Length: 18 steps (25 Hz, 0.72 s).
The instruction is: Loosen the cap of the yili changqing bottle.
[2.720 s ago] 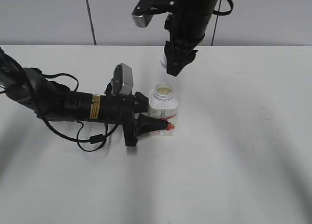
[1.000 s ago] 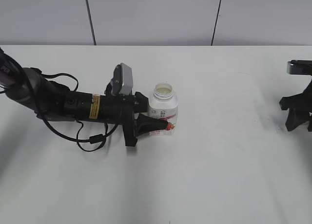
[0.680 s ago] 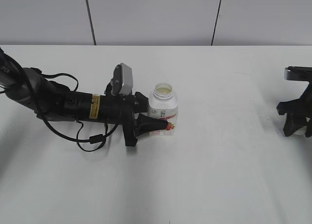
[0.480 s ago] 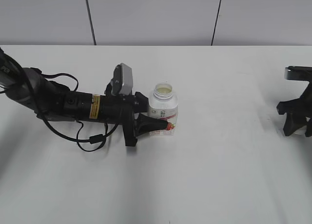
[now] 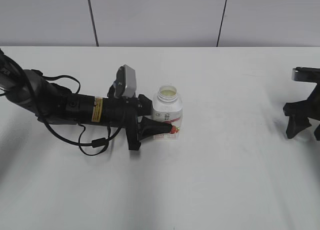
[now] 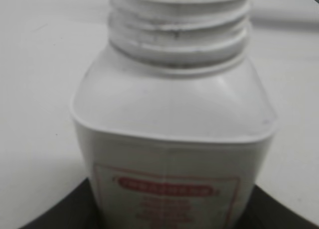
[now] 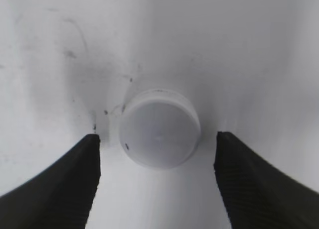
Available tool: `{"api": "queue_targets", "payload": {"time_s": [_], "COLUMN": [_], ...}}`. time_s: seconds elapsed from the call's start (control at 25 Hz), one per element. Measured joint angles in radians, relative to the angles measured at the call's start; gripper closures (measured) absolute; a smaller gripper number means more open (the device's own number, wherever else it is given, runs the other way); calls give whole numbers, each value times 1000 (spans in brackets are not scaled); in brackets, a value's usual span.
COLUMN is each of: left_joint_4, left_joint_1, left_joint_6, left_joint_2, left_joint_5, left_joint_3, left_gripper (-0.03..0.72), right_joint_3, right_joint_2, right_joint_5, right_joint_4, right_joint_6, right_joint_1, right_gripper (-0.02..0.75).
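We find the cap [image 7: 160, 134] already off the bottle [image 5: 167, 114]: it lies flat on the tabletop [image 5: 225, 180] at the far right, well apart from the bottle, between the spread fingers of the right pincer [image 7: 158, 181], which touch neither side of it. In the exterior view the cap is mostly hidden behind that right pincer [image 5: 302, 132].

The bottle stands upright left of centre with its neck bare, the threads showing in the left wrist view and a pale drink visible inside the open mouth [image 5: 167, 93]. The left pincer [image 5: 159, 127] is clamped on the bottle's lower body, its arm [image 5: 60, 107] lying low across the tabletop from the left.

We judge the loosening itself done; what remains is to let go cleanly. The main risk sits with the open bottle: if the left pincer pulls away at a slant or drags a finger along the label [image 6: 172, 196], the bottle could tip and spill. On the right, a finger brushing the cap as the arm lifts could send it skidding toward the tabletop's edge.
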Motion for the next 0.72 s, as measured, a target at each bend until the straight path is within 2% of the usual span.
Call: {"api": "queue_targets", "payload": {"time_s": [0.44,0.72], "left_joint_4": [0,33], "left_joint_1": [0,0], "left_joint_6": [0,-45], "left_joint_2": [0,0], "left_joint_5": [-8,-56], "left_joint_3": [0,0], "left_gripper": [323,101], "right_joint_3": [-87,-89], "right_joint_2": [-93,-144], "right_joint_5": [68,70], "right_joint_4": [51,57], "right_joint_6": [5,6], "right_joint_1": [0,0], "right_gripper": [185,185]}}
